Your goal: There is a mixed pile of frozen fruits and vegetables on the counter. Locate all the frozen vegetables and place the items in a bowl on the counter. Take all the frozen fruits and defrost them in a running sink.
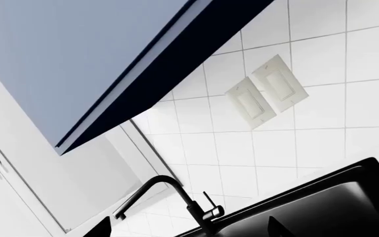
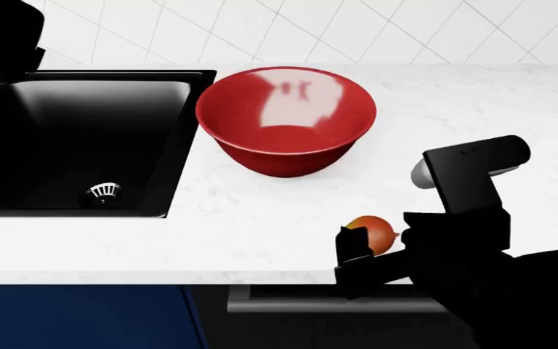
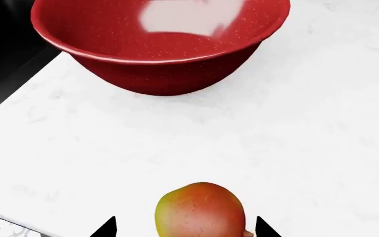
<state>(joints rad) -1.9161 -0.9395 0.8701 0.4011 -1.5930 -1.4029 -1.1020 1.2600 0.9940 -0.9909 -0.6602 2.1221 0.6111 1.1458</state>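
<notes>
One mango [image 3: 201,210], one bowl [image 2: 286,121], one counter [image 2: 259,225].

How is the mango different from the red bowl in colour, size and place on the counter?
The mango blends red, orange and yellow-green; the bowl is uniformly glossy red. The mango is a small solid oval; the bowl is much wider, round and open. The mango lies near the counter's front edge between the right gripper's fingers; the bowl stands beside the sink. Both rest on the counter.
</notes>
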